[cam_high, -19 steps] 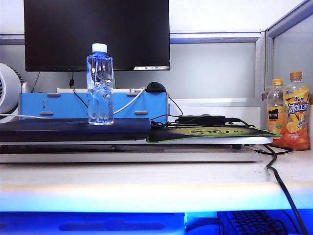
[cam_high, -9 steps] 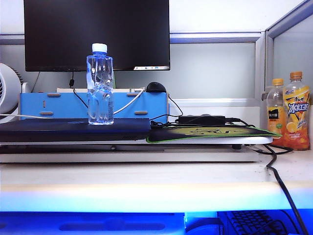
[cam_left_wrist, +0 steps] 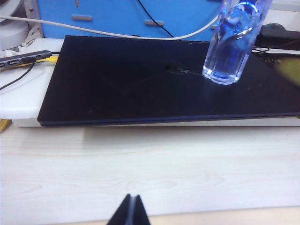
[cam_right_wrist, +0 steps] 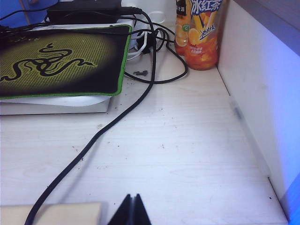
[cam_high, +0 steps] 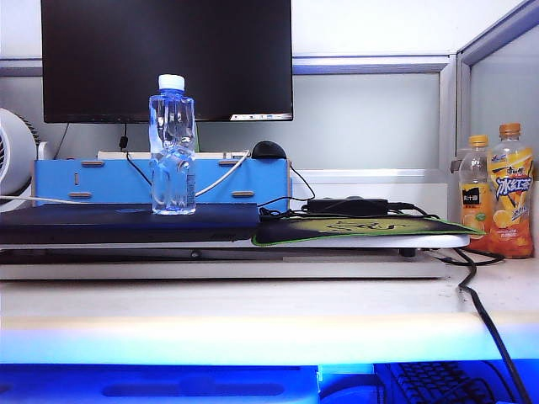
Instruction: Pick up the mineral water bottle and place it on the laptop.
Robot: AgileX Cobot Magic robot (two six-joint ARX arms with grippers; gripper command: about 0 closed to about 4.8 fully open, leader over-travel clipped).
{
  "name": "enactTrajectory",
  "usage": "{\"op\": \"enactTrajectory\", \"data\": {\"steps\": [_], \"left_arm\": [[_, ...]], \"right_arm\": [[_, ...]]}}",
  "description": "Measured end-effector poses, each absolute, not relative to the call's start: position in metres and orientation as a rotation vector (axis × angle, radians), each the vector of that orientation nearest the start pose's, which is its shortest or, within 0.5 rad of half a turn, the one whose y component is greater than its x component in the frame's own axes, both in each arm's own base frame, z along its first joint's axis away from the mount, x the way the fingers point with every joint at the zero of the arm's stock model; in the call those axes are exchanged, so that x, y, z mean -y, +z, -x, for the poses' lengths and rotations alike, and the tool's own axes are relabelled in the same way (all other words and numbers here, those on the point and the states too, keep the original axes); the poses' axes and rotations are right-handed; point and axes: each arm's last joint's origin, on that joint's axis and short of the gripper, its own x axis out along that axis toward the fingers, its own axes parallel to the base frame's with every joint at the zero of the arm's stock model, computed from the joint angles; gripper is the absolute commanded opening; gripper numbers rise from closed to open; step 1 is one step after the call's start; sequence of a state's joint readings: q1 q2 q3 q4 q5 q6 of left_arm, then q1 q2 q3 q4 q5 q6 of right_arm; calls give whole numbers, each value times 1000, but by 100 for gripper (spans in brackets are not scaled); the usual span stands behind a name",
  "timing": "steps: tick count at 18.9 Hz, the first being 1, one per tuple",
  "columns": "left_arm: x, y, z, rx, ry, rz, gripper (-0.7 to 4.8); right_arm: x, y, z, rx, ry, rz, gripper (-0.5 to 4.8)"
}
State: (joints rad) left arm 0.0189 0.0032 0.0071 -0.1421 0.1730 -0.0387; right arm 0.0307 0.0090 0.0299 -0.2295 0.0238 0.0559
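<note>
Both arms sit low and pulled back over the bare desk; neither shows in the exterior view. Left gripper (cam_left_wrist: 131, 211): fingertips pressed together, holding nothing, well short of the laptop (cam_left_wrist: 140, 89). Right gripper (cam_right_wrist: 131, 211): fingers also closed, empty, over the desktop near a black cable (cam_right_wrist: 117, 117). Mineral water bottle (cam_high: 173, 147) stands upright on the laptop lid, toward its mouse-mat (cam_right_wrist: 56, 58) side; two orange-capped drink bottles (cam_high: 501, 189) stand far right.

A pale wood-grain tabletop (cam_high: 253, 316) stands before a grey partition wall (cam_high: 362, 118), with a dark monitor (cam_high: 168, 55) behind, a white fan (cam_high: 13, 156) at left and blue light glowing below.
</note>
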Motion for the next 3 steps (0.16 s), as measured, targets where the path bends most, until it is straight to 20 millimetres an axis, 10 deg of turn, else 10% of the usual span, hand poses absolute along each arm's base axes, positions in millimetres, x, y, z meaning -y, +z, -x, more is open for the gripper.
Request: {"op": "enactTrajectory", "data": {"steps": [3], "left_arm": [[3,152,-96,-141,-151,52,-2]], "right_arm": [[-2,151,-94,-209,1,-50,0]]}}
